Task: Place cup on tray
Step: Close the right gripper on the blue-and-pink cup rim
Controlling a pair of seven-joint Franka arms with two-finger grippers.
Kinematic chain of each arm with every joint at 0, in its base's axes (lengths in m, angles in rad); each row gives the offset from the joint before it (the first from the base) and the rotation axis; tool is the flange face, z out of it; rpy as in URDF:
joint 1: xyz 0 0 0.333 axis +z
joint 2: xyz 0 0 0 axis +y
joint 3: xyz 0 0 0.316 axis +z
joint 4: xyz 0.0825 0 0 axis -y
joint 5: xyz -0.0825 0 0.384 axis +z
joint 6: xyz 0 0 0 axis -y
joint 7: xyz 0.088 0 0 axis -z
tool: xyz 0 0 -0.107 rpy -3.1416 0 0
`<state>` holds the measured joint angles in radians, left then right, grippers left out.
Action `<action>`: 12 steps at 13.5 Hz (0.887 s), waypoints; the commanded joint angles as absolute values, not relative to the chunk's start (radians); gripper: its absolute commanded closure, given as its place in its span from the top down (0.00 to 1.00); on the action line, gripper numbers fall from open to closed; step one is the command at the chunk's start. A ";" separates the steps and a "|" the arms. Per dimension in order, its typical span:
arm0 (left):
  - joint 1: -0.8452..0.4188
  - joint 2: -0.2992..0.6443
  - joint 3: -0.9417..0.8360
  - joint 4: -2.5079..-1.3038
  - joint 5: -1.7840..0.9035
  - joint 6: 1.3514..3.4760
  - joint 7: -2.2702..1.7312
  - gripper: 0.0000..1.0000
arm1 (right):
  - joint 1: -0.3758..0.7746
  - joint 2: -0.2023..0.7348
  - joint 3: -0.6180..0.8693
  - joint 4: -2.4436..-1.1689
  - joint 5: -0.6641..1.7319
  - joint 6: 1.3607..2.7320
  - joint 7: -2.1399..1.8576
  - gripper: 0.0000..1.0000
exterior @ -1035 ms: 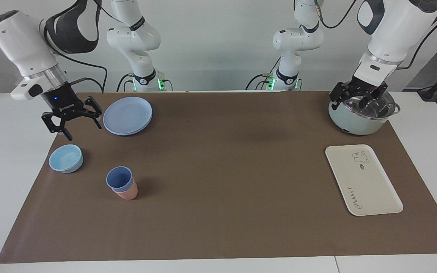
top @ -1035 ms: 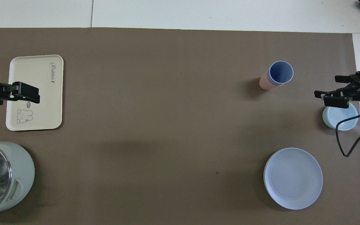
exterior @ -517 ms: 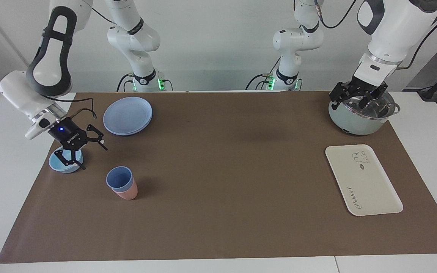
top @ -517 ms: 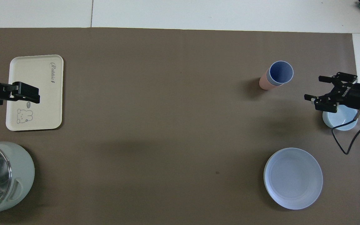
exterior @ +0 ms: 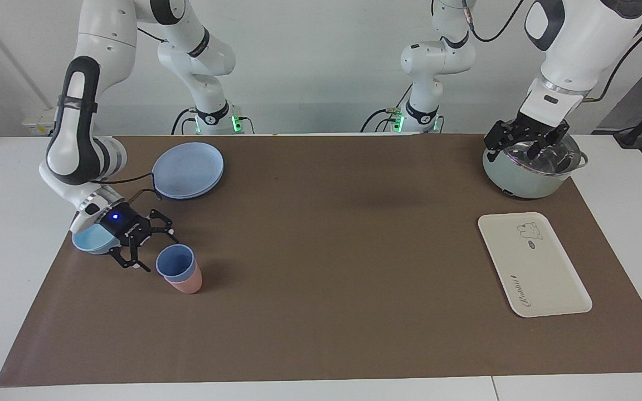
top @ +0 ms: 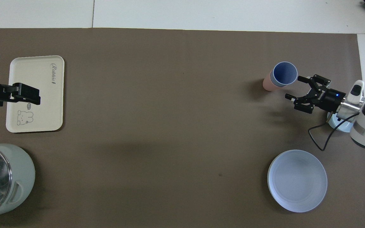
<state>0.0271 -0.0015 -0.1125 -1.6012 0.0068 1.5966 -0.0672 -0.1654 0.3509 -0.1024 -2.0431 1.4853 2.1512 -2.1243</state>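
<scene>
The periwinkle-blue cup (exterior: 175,261) stands upright, nested inside a pink cup (exterior: 188,285), toward the right arm's end of the table. It also shows in the overhead view (top: 284,73). My right gripper (exterior: 156,253) is open, low and tilted, right beside the cup's rim and not touching it; the overhead view (top: 294,87) shows it too. The cream tray (exterior: 533,264) lies empty at the left arm's end, also in the overhead view (top: 43,95). My left gripper (exterior: 527,149) waits open above the tray.
A light-blue bowl (exterior: 88,240) sits under my right wrist, partly hidden. A round blue plate (exterior: 187,170) lies nearer to the robots than the cups. A pale green pot (exterior: 533,175) with a glass lid stands nearer to the robots than the tray. A brown mat (exterior: 326,250) covers the table.
My right gripper has come down and reached the cup's side. The left arm and all objects have not moved.
</scene>
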 commanded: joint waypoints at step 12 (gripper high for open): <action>0.040 -0.023 -0.118 -1.618 0.002 1.589 -0.061 1.00 | -0.074 0.429 -0.094 -1.980 1.761 2.213 -2.238 1.00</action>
<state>0.0278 -0.0015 -0.1125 -1.6012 0.0068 1.5966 -0.0672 -0.0776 0.4046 -0.0982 -2.0078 1.7226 2.1842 -2.2150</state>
